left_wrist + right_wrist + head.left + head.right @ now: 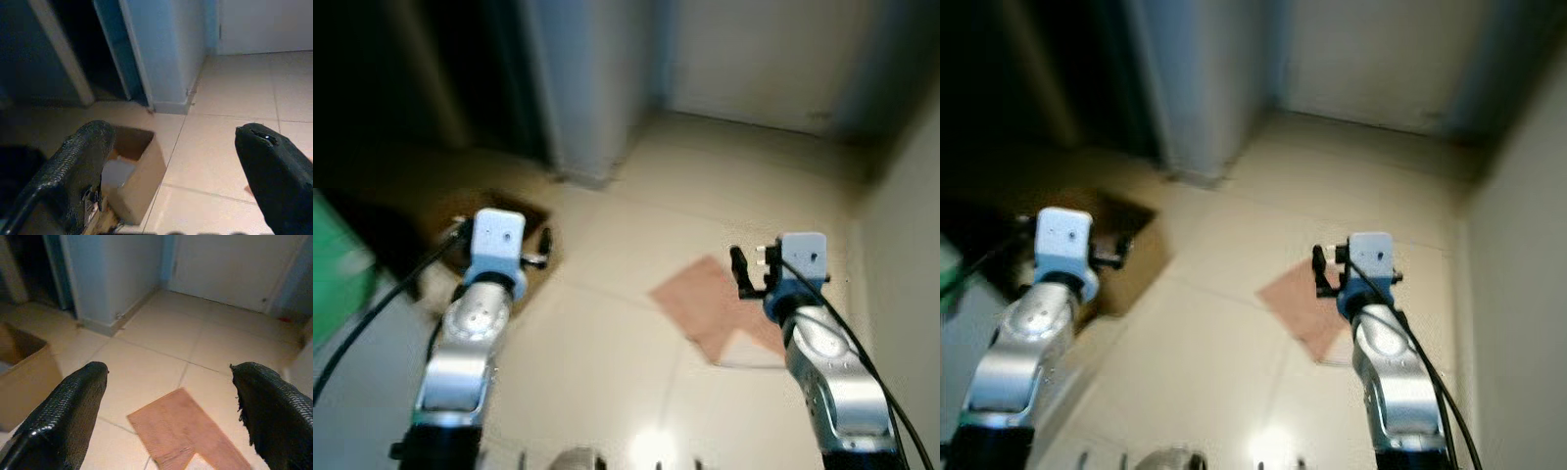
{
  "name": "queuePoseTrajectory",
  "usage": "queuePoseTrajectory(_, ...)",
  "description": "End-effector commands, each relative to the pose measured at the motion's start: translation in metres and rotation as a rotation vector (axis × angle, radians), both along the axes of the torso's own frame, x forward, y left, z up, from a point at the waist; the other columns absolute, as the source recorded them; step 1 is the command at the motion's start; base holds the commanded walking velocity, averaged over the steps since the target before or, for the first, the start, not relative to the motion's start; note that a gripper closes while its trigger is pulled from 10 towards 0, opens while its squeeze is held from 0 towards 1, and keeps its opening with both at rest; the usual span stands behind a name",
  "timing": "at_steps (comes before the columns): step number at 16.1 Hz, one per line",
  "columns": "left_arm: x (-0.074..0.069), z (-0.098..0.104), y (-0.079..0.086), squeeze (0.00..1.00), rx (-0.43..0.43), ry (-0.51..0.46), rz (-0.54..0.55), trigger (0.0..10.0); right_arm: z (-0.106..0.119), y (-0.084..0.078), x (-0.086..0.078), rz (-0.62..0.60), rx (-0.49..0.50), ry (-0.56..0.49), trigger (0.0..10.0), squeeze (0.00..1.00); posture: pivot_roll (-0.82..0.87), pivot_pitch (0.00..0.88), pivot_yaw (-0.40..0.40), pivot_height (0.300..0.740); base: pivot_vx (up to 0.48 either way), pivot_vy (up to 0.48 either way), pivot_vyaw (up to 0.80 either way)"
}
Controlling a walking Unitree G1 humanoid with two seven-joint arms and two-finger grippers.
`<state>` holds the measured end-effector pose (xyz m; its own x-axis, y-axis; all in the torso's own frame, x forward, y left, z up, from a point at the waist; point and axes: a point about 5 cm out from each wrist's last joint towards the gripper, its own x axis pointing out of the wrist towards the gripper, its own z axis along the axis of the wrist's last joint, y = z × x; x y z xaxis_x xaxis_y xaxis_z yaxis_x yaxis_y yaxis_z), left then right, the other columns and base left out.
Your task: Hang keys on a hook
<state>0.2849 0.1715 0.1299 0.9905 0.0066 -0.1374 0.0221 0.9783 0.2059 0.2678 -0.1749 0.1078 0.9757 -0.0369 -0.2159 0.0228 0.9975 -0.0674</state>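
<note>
Left gripper: fingers spread apart, holding nothing, above an open cardboard box on the tiled floor. Beyond the box, a blue-grey wall corner beside a dark doorway. Right gripper: fingers spread apart, holding nothing, over a flat cardboard piece; open floor runs ahead to a white door.

The cardboard box stands on the tiled floor to the robot's left, beyond the left gripper. The flat sheet lies on the floor to the right, beneath the right gripper. The wall corner rises behind the box; a doorway opens to its left.
</note>
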Motion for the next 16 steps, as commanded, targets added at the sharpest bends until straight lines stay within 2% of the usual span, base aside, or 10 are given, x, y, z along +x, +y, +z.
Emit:
queuePoseTrajectory(1,0.002,0.001,0.001,1.00,0.002,-0.006,-0.015,10.0,0.002,-0.004,0.000,-0.043,0.013,-0.011,10.0,1.00,-0.10,0.000,0.032,0.740,0.000,0.000,0.80)
queuePoseTrajectory(2,0.002,0.001,0.000,1.00,0.000,-0.007,-0.026,10.0,0.002,-0.005,0.000,-0.061,0.025,-0.013,10.0,1.00,-0.10,0.000,0.034,0.740,0.000,0.000,0.80)
queuePoseTrajectory(4,0.002,0.003,-0.003,1.00,-0.001,-0.015,-0.062,10.0,0.001,-0.005,0.000,-0.056,-0.025,-0.018,10.0,1.00,-0.10,0.000,0.044,0.740,0.000,0.000,0.80)
queuePoseTrajectory(6,0.003,0.003,-0.003,1.00,-0.009,-0.015,-0.071,10.0,0.002,-0.005,0.000,-0.079,0.015,-0.027,10.0,1.00,-0.11,0.000,0.056,0.740,0.000,0.000,0.80)
queuePoseTrajectory(12,0.004,0.001,-0.003,1.00,-0.012,-0.002,-0.079,10.0,0.002,0.001,0.000,-0.040,0.024,-0.019,10.0,1.00,-0.11,0.000,0.058,0.740,0.000,0.000,0.80)
queuePoseTrajectory(16,0.003,0.000,0.000,1.00,-0.026,-0.002,-0.076,10.0,0.001,0.006,0.000,-0.006,0.039,-0.006,10.0,1.00,-0.11,0.000,0.050,0.740,0.261,0.000,0.80)
